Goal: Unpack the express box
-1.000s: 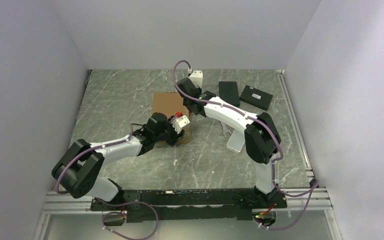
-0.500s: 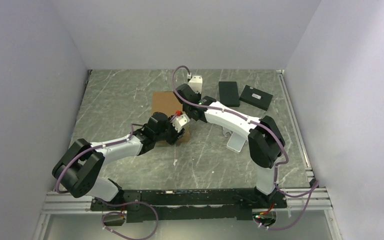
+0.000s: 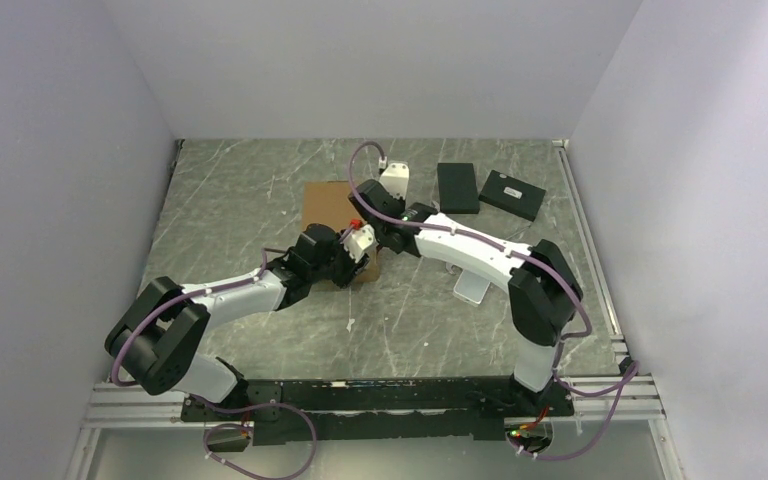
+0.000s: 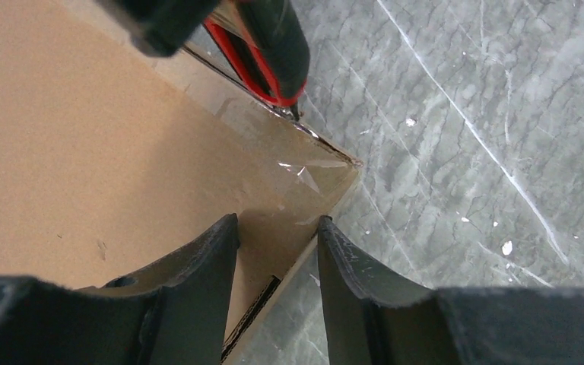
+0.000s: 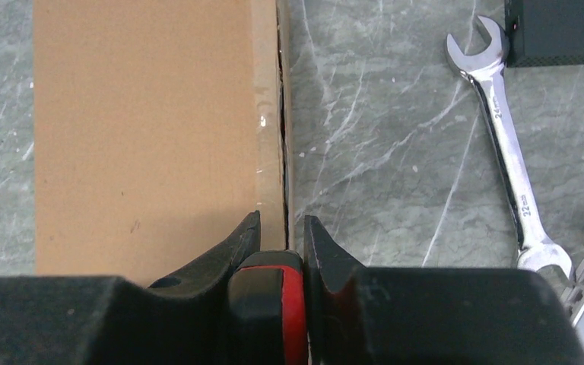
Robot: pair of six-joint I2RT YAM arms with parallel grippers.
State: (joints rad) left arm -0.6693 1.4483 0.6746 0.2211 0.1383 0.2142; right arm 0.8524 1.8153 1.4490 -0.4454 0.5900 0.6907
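The express box (image 3: 325, 205) is a flat brown cardboard mailer lying shut on the marble table, with clear tape on its right edge. It fills the left of the left wrist view (image 4: 84, 152) and shows in the right wrist view (image 5: 152, 129). My right gripper (image 3: 362, 224) (image 5: 281, 220) is shut on a red and black cutter (image 5: 274, 304). The cutter's tip (image 4: 293, 112) touches the taped edge near the box's near right corner. My left gripper (image 3: 352, 264) (image 4: 277, 222) is open. One finger is over the box top, the other over the table beside the box.
Two small black boxes (image 3: 457, 187) (image 3: 513, 194) lie at the back right. A silver wrench (image 5: 502, 137) lies right of the express box. A white object (image 3: 472, 285) sits under the right arm. Walls close in the table on three sides.
My right gripper has moved with the cutter along the box's right edge toward the near corner, closer to my left gripper. The left arm has barely moved.
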